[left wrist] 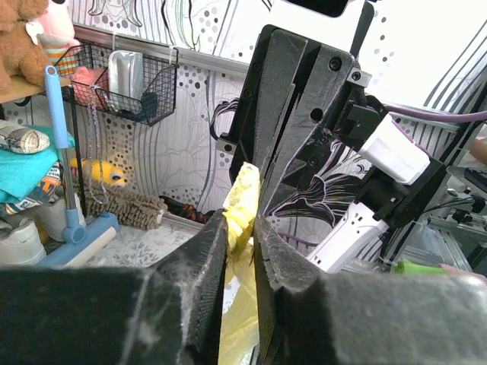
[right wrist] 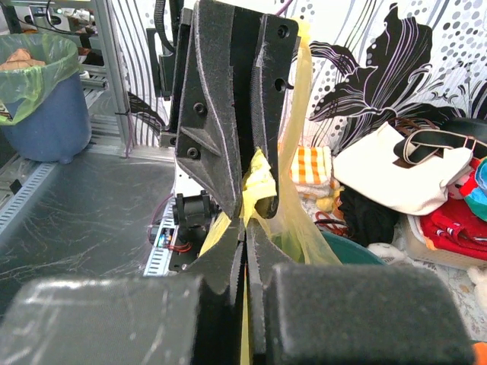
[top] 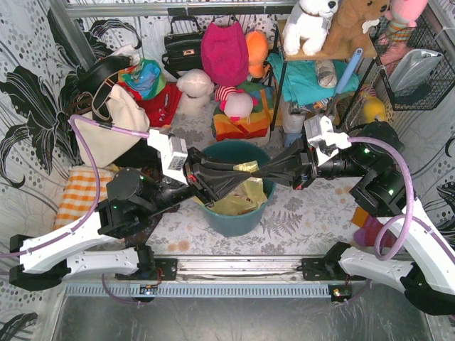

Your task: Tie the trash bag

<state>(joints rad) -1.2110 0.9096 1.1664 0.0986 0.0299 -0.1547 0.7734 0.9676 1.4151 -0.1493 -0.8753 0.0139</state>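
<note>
The table (top: 306,213) had a leaf-patterned top, crowded at the back with soft toys (top: 309,25) and handbags (top: 183,46), a white tote bag (top: 114,128) to the left; a teal bin (top: 234,222) stood near the front edge, between the two arms; the trash bag (top: 245,193) sat in it, its yellow plastic rising above the rim; the left gripper (top: 245,170) and the right gripper (top: 266,172) met tip to tip above the bin; the right had its fingers pressed together on a bunched piece of the bag, while the left's, still slightly open, were closing on it just beside.

Arms (top: 71,259) white-shelled, black-jointed; lilac cables (top: 80,149); end effectors (top: 247,172) black, textured, screwed.
</note>
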